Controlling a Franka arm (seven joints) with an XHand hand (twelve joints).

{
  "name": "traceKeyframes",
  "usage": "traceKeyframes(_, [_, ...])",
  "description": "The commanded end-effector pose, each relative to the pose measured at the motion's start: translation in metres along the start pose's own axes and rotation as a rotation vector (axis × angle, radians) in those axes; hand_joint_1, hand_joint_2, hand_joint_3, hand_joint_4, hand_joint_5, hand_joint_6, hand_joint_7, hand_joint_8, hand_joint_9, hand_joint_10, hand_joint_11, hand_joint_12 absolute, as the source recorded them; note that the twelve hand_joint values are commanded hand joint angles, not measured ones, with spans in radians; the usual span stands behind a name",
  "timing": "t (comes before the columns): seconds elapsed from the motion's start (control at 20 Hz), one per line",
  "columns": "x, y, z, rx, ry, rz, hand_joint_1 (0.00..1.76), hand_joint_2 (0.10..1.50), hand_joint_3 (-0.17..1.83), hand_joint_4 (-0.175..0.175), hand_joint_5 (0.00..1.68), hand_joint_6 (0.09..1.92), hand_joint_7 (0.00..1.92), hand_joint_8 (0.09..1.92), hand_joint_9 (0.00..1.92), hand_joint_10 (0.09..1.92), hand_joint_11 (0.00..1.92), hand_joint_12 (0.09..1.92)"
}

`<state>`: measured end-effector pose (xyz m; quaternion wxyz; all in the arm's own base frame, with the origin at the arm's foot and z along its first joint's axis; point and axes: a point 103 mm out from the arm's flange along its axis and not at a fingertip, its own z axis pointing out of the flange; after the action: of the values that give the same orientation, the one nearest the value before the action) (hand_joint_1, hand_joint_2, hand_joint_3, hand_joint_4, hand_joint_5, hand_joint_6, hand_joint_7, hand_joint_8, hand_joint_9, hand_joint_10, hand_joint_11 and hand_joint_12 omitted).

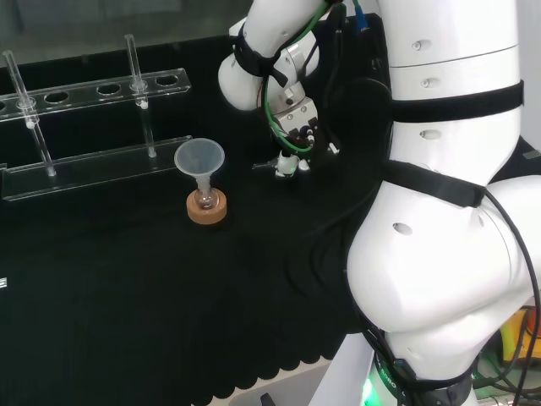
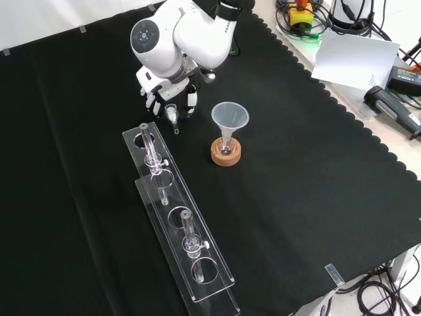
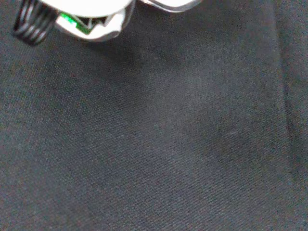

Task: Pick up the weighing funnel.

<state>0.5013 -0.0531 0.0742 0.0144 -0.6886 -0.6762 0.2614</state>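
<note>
The hand (image 2: 168,95) hangs low over the cloth, just beyond the far end of the tube rack in the front view. Its fingers (image 2: 191,99) curl down on both sides of the weighing funnel (image 2: 172,114), a small clear scoop whose short stem points toward the rack. In the head view the hand (image 1: 293,127) is left of the arm's white links, and the weighing funnel (image 1: 284,166) sits under its fingertips with the stem sticking out left. I cannot tell whether the piece touches the cloth. A curved clear edge (image 3: 168,5) and a blurred white part of the hand (image 3: 91,17) show in the wrist view.
The big funnel (image 2: 229,117) stands in a small flask on a cork ring (image 2: 225,154), a short way right of the hand in the front view. A clear tube rack (image 2: 177,217) with two upright tubes runs toward the front edge. A white arm link (image 2: 174,39) rises above the hand.
</note>
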Motion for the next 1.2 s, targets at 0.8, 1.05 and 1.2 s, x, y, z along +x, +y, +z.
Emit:
traceKeyframes(0.8, [-0.036,-0.062,-0.073,-0.027,-0.059,0.031,1.12,0.64,0.70,0.175,1.26,0.71,0.69,0.61,0.94,0.40,0.64,1.24])
traceKeyframes(1.05, [-0.049,-0.082,-0.082,-0.053,-0.058,0.028,1.12,0.64,0.70,0.175,1.26,0.71,0.69,0.61,0.94,0.40,0.64,1.24])
traceKeyframes(1.2, [-0.057,-0.095,-0.087,-0.066,-0.062,0.030,1.12,0.64,0.70,0.175,1.26,0.71,0.69,0.60,0.94,0.40,0.64,1.24])
